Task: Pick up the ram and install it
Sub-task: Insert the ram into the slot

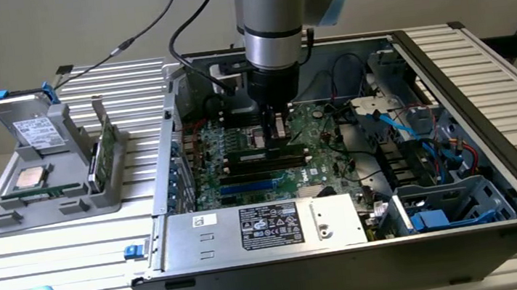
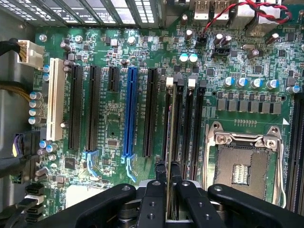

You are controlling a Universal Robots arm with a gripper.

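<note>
My gripper [image 2: 168,168] reaches down into the open computer case, low over the motherboard [image 2: 114,123]. Its two black fingers [image 2: 154,194] are shut on the ram [image 2: 169,123], which I see edge-on as a thin stick running away from the fingers. The stick lies lengthwise along the outermost of the black memory slots [image 2: 190,128], on the side of the long expansion slots. I cannot tell whether it is seated in the slot. In the exterior view the gripper [image 1: 277,134] stands upright over the middle of the board, just above the dark memory slots [image 1: 265,160].
An empty processor socket [image 2: 241,166] lies beside the memory slots. The power supply [image 1: 263,228] sits at the case front and a drive cage with blue cables [image 1: 436,168] at the exterior view's right. A grey holder [image 1: 60,200] outside the case carries a green card [image 1: 107,144], a silver chip [image 1: 31,178] and a drive [image 1: 37,126].
</note>
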